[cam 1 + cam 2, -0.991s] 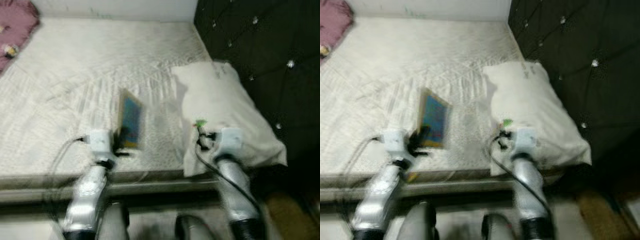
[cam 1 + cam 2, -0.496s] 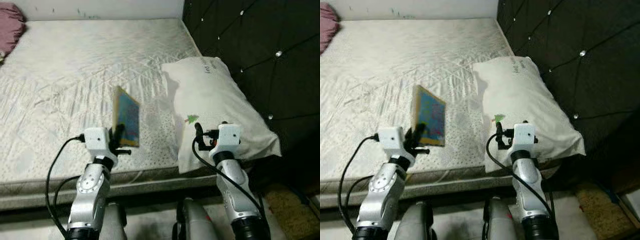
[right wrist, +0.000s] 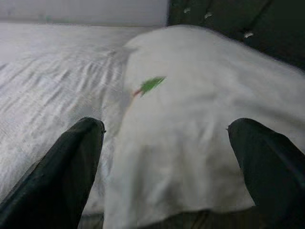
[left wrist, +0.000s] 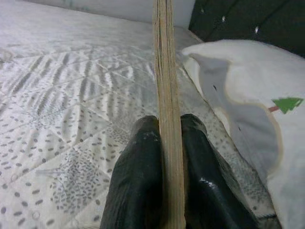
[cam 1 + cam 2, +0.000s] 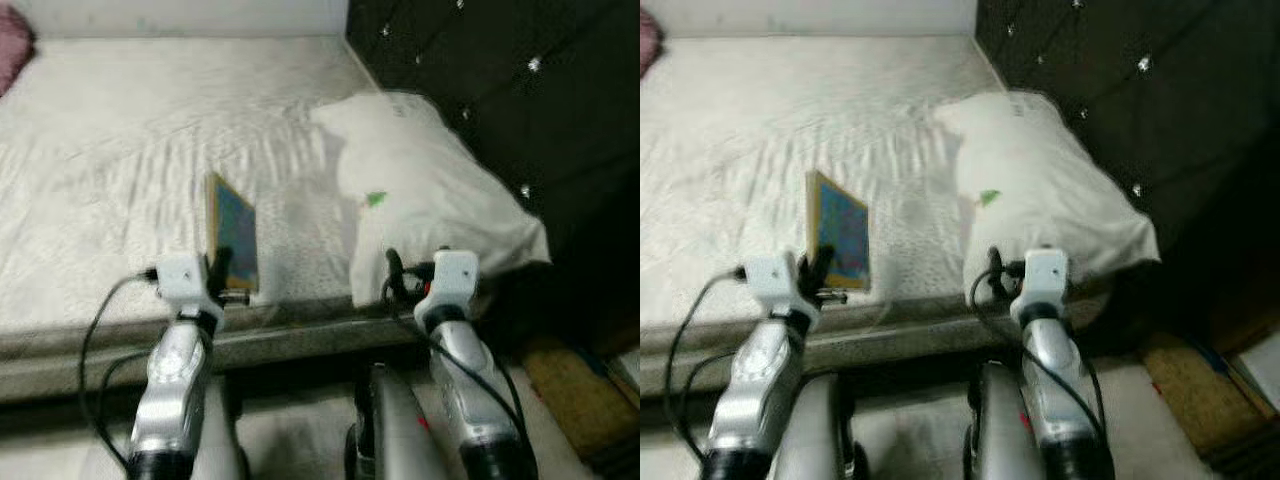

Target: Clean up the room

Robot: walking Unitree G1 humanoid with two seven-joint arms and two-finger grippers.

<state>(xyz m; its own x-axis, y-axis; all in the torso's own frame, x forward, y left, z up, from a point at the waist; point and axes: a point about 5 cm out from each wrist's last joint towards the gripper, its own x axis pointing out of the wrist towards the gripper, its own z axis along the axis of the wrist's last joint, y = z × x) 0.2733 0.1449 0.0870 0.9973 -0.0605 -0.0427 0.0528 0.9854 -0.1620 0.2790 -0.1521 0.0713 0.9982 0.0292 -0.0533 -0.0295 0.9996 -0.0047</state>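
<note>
1. Both arms sit lower and nearer the bed (image 5: 120, 130) edge than before.
2. Left pincer (image 4: 169, 143) grasps an upright book (image 5: 232, 246), at 9 o'clock from the pillow (image 5: 430, 190).
3. Right pincer (image 3: 167, 157) gapes, released, facing the pillow.

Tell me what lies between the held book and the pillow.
Only bare quilted mattress separates the book, clamped upright in the left claw, from the white pillow; the left eye view shows it.

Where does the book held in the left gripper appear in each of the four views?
Left eye view: book, left of centre, above the left gripper.
Right eye view: left of centre.
Left wrist view: edge-on, centre, between the fingers.
Right wrist view: not in it.
Shared landmark: white pillow.
</note>
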